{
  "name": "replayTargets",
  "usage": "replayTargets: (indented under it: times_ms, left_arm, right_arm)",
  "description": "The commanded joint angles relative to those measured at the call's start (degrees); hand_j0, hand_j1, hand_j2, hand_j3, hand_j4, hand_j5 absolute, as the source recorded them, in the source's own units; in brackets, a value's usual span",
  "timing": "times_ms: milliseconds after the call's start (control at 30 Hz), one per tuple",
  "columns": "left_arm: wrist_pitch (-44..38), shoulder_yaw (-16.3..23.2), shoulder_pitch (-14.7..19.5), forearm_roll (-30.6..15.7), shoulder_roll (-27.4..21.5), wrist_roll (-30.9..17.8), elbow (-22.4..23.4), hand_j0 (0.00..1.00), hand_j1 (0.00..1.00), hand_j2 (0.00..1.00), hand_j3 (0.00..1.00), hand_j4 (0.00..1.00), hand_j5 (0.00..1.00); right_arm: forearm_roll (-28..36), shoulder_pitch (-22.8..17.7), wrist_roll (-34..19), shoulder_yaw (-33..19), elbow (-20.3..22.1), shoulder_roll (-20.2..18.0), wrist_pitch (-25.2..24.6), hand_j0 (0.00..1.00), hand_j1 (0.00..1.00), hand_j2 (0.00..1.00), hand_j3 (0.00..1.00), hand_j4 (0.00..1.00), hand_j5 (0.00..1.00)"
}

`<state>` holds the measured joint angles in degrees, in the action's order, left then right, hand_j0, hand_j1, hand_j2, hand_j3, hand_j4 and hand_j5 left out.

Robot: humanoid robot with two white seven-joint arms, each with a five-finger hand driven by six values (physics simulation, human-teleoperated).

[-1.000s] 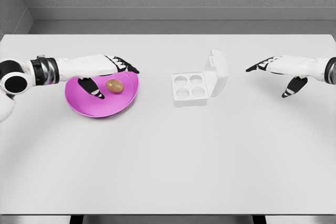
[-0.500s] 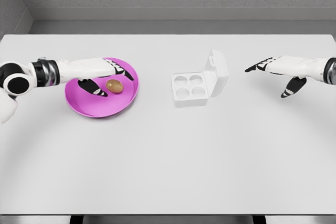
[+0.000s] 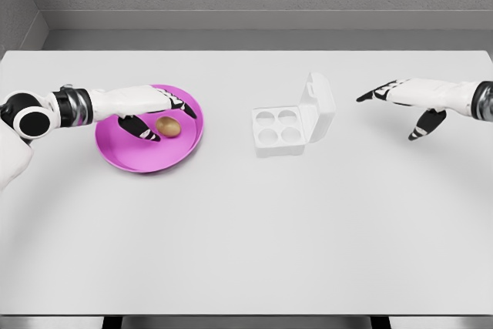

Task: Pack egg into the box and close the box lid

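**Egg on a pink plate, egg box open at the desk's middle**

Egg [image 3: 169, 125]: small, brown and smooth, with a soft sheen on its top. It lies on its side inside a shallow magenta plate [image 3: 146, 156], a little toward the plate's right side. Its long axis runs roughly parallel to the desk's near and far edges, tilted slightly; which end is the blunter one is too small to tell.

The plate sits on a plain white desk [image 3: 246, 236], toward its left edge and closer to the far edge than the near one.

The left hand [image 3: 150, 109] reaches in from the left edge, over the plate. Its fingers are spread and extended above and just behind the egg, the thumb hanging beside the egg on its left. It holds nothing, and whether any fingertip touches the egg cannot be told.

A white box [image 3: 279, 132] stands near the desk's middle, well apart from the plate. Four round cups in a two-by-two grid are all bare. Its lid [image 3: 318, 107] is hinged on the right side and stands open, tilted upward.

The right hand [image 3: 400, 99] hovers toward the right edge, beyond the lid, fingers relaxed and spread, gripping nothing.
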<state>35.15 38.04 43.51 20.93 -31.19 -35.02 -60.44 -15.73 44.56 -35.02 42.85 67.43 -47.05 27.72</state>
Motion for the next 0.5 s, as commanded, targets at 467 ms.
replayTargets:
  times_ms: [467]
  left_arm:
    - [-0.1, -0.1, 0.0, -0.2, 0.4, 0.0, 0.8, 0.8, 0.8, 0.8, 0.8, 0.8, 0.8]
  right_arm:
    - [0.3, 0.1, 0.0, 0.0, 0.0, -0.1, -0.1, 1.0, 1.0, 1.0, 1.0, 1.0, 1.0]
